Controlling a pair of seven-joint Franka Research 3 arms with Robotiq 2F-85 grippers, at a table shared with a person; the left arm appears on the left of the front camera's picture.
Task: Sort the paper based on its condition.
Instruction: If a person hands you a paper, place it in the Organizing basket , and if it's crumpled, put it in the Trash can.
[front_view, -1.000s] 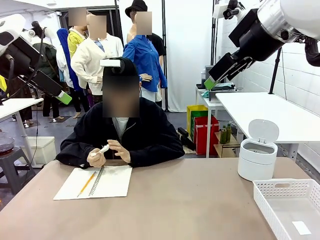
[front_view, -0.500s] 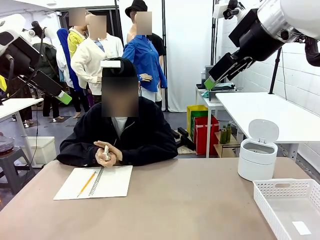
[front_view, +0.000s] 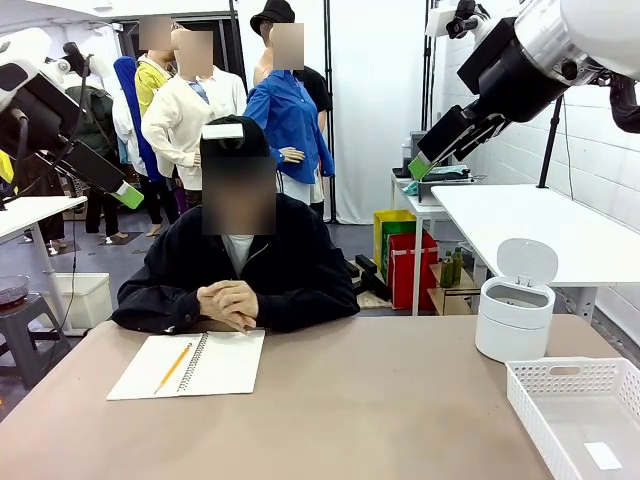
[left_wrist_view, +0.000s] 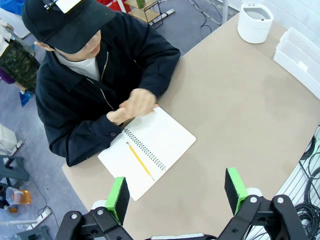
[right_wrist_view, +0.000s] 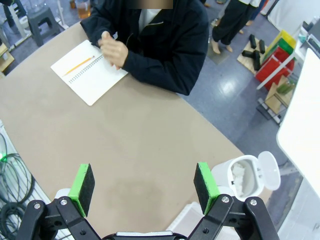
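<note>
A flat sheet of paper lies in the white basket at the near right. A crumpled white lump of paper sits inside the round bin, whose lid stands up. The person's hands are clasped at the far edge of the table, and any paper in them is hidden. My left gripper hangs open high above the table, over the notebook side. My right gripper is also open and high up, above the table's middle. Both are empty.
A spiral notebook lies open in front of the person, with a yellow pencil on it. Bare table stretches between the notebook and the basket. The bin stands at the far right, just behind the basket.
The person was working a small white piece of paper between the fingers; now the hands are folded together over it and it no longer shows. Neither arm has moved.
</note>
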